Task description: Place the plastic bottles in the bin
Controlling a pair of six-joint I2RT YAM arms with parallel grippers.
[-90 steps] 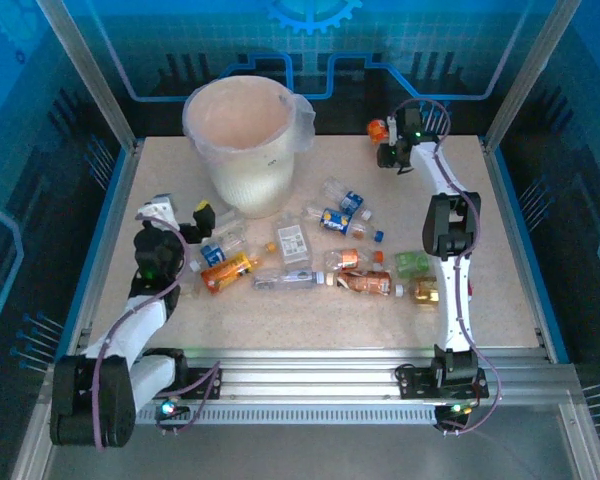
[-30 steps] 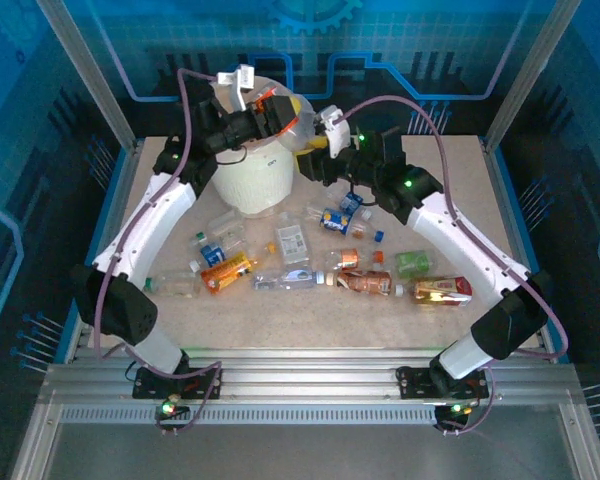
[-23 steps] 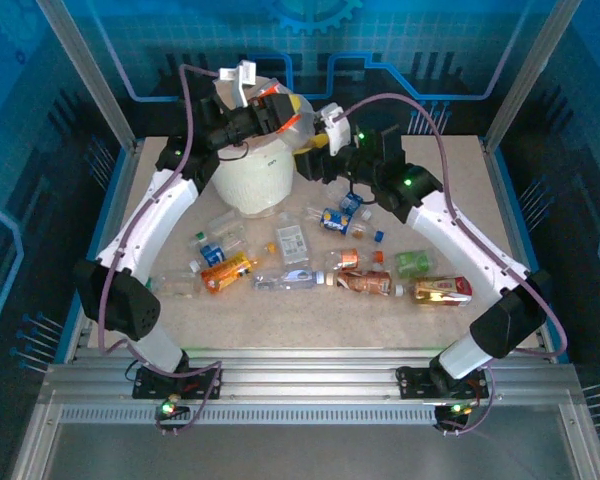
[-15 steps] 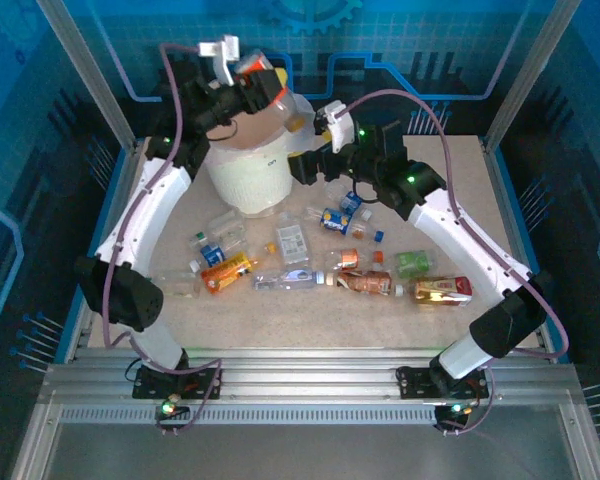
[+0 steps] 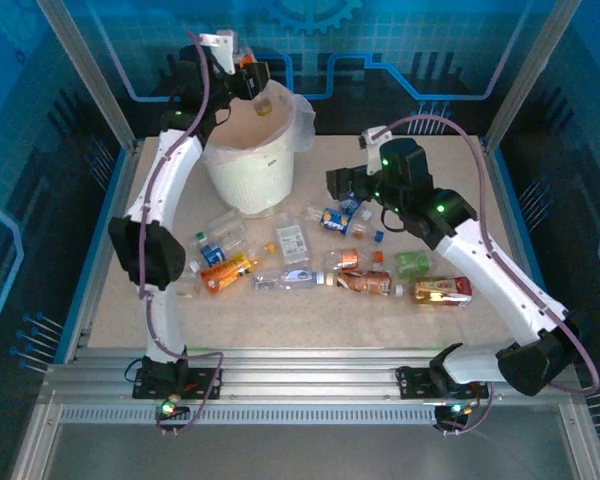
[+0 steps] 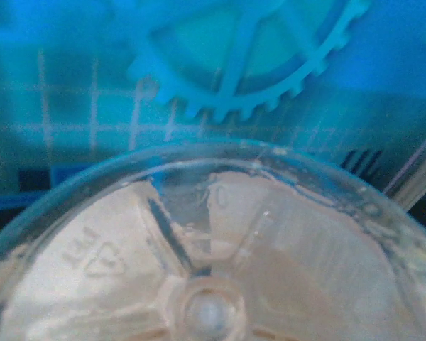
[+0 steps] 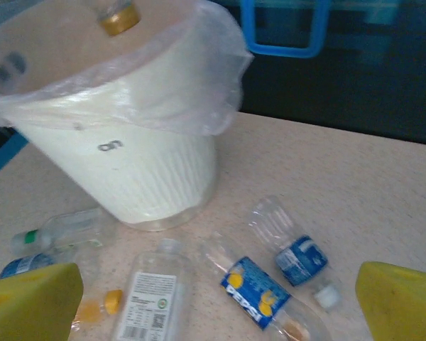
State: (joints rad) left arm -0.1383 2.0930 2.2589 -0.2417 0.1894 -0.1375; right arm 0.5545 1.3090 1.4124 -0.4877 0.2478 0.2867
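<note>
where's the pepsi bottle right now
In the right wrist view, the pepsi bottle lies flat on the table near the bin, between a white-labelled bottle and a smaller blue-labelled bottle.

A speckled beige table (image 5: pixel 310 320) sits inside a frame of silver aluminium posts (image 5: pixel 85 75). Translucent blue wall panels (image 5: pixel 430 40) enclose the back and sides, and the rear one carries a lighter blue gear emblem (image 5: pixel 316 14). A slotted aluminium rail (image 5: pixel 310 365) runs along the near edge.

bottles (image 5: pixel 293 243) scattered on table (image 5: pixel 310 322), before bin (image 5: pixel 250 172)
</note>
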